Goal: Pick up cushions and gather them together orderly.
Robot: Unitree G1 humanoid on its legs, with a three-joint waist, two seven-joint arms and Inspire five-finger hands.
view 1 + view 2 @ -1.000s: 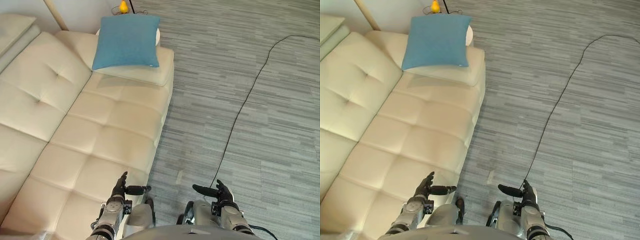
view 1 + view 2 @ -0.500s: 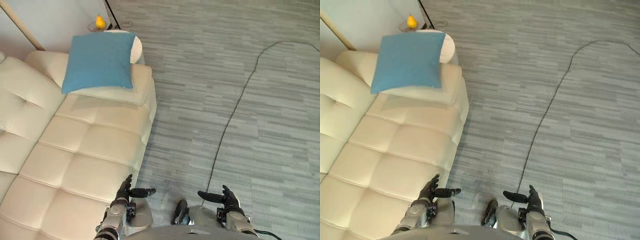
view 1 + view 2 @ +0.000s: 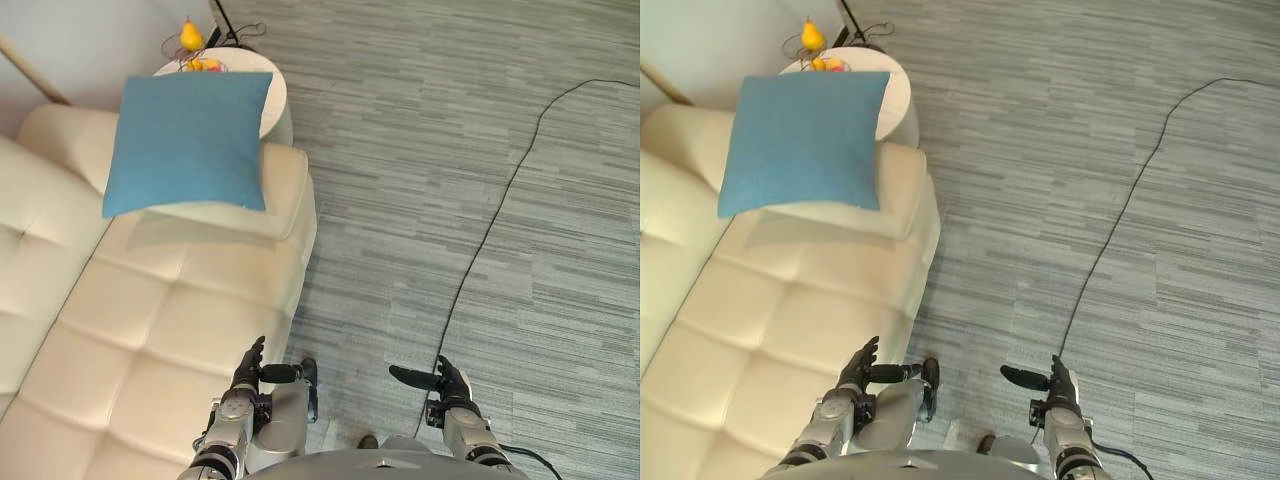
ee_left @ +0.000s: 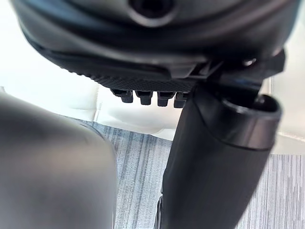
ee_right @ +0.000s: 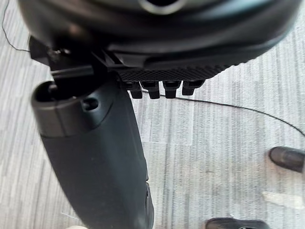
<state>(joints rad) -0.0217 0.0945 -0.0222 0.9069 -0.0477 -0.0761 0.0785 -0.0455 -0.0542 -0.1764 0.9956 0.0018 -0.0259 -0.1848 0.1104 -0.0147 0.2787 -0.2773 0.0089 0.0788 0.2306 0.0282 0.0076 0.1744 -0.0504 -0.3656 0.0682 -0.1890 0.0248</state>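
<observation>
You are looking down on a cream, tufted sofa [image 3: 180,330] that runs along the left side of the room, with a grey striped carpet [image 3: 420,200] covering everything to its right. One blue cushion [image 3: 188,140] – square, plain – lies on the padded arm at the sofa's far end, well away from both hands. Just behind it stands a round white table [image 3: 274,98] against a pale wall [image 3: 90,30]; the table carries a wire holder with small yellow things [image 3: 187,36] in it, too small to name. The seat pads nearer you are bare. The left hand [image 3: 245,378] hangs low in the head views above the sofa's front edge, fingers [image 4: 143,97] straight and apart from the thumb, holding nothing. The right hand [image 3: 448,385] hangs over the carpet, also spread and holding nothing – its thumb points inward toward the left hand, and the two are held apart, the right a little lower.
</observation>
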